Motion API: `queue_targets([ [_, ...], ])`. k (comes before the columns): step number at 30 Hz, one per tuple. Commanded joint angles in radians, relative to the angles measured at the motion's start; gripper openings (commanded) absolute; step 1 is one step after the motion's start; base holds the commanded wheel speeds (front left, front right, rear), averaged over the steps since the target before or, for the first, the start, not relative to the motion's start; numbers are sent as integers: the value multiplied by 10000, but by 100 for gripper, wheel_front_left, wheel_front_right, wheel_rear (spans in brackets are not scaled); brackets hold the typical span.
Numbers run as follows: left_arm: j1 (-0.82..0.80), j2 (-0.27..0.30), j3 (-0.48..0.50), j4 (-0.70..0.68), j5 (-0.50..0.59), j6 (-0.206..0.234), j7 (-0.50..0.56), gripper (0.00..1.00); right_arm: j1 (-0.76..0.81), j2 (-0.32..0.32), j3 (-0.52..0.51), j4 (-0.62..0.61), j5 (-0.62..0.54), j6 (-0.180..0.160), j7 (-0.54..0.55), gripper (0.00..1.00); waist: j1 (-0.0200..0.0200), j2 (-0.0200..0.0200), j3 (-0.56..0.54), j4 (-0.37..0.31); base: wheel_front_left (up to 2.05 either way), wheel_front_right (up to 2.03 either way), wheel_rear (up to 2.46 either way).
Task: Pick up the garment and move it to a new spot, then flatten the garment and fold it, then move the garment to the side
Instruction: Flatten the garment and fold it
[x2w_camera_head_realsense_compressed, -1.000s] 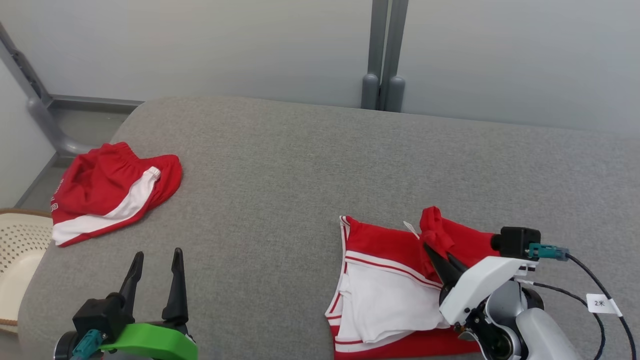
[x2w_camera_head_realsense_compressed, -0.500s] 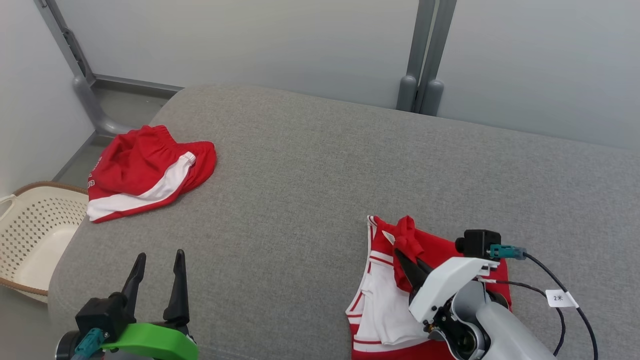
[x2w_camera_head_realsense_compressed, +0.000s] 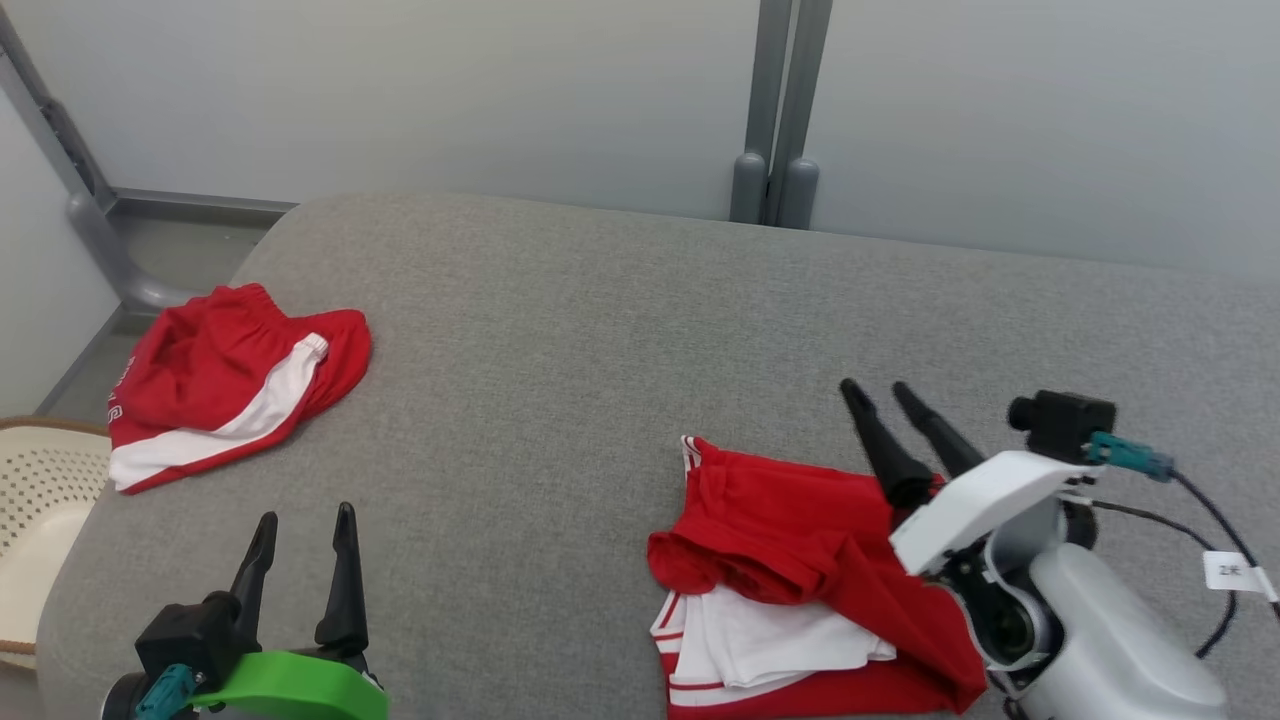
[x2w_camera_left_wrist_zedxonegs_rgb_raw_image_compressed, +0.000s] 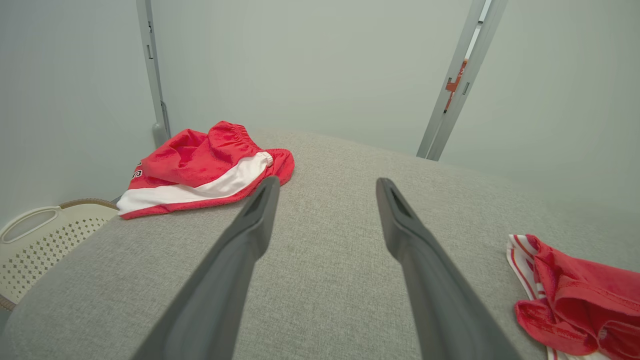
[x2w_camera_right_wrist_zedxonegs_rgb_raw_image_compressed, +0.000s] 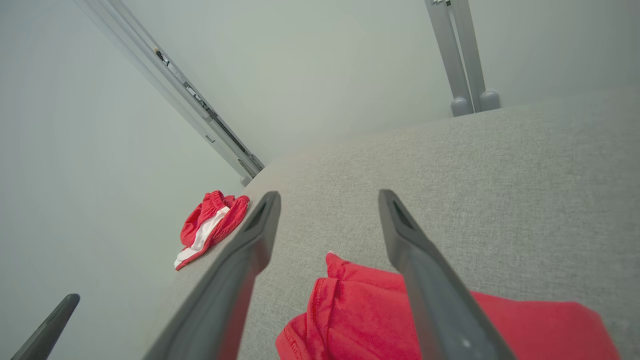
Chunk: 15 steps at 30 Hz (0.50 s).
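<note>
The garment (x2w_camera_head_realsense_compressed: 800, 530), red with white panels and stripes, lies at the front right of the grey padded surface (x2w_camera_head_realsense_compressed: 600, 350), a red flap folded over its white part. It also shows in the left wrist view (x2w_camera_left_wrist_zedxonegs_rgb_raw_image_compressed: 575, 305) and the right wrist view (x2w_camera_right_wrist_zedxonegs_rgb_raw_image_compressed: 360, 315). My right gripper (x2w_camera_head_realsense_compressed: 874, 387) (x2w_camera_right_wrist_zedxonegs_rgb_raw_image_compressed: 330, 194) is open, raised over the garment's far right edge, with nothing between its fingers. My left gripper (x2w_camera_head_realsense_compressed: 305, 515) (x2w_camera_left_wrist_zedxonegs_rgb_raw_image_compressed: 327, 181) stands open at the front left, over bare surface.
A second red and white garment (x2w_camera_head_realsense_compressed: 230, 380) (x2w_camera_left_wrist_zedxonegs_rgb_raw_image_compressed: 200, 165) (x2w_camera_right_wrist_zedxonegs_rgb_raw_image_compressed: 212, 222) lies crumpled at the far left edge. A cream perforated basket (x2w_camera_head_realsense_compressed: 40, 480) (x2w_camera_left_wrist_zedxonegs_rgb_raw_image_compressed: 40, 240) stands beside the surface on the left. Grey posts and pale walls stand behind.
My right gripper has let go of the red flap, opened and risen away from it. The flap now lies folded over the white part. The head camera swung left and back.
</note>
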Motion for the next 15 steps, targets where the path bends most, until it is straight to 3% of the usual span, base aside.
queue_targets([
  [1, 192, 0, 47, -48, -70, 71, -45, 100, 228, -350, -279, -198, -242, 4, -237, 100, 0, 0, -72, -333, 0, 0, 0],
  [7, 368, -82, 184, -196, -62, 115, -82, 100, 861, -1310, -1801, -285, -1221, 4, -590, 100, 0, 0, -112, -659, 0, 0, 0],
  [10, 391, -90, 274, -337, 0, 94, -83, 100, 1066, -1441, -2357, -219, -1716, 4, -571, 100, 0, 0, -108, -726, 0, 0, 0],
  [15, 457, -151, 469, -600, 119, 68, -88, 100, 1285, -1095, -2867, -246, -2396, 4, -487, 100, 0, 0, -78, -783, 0, 0, 0],
])
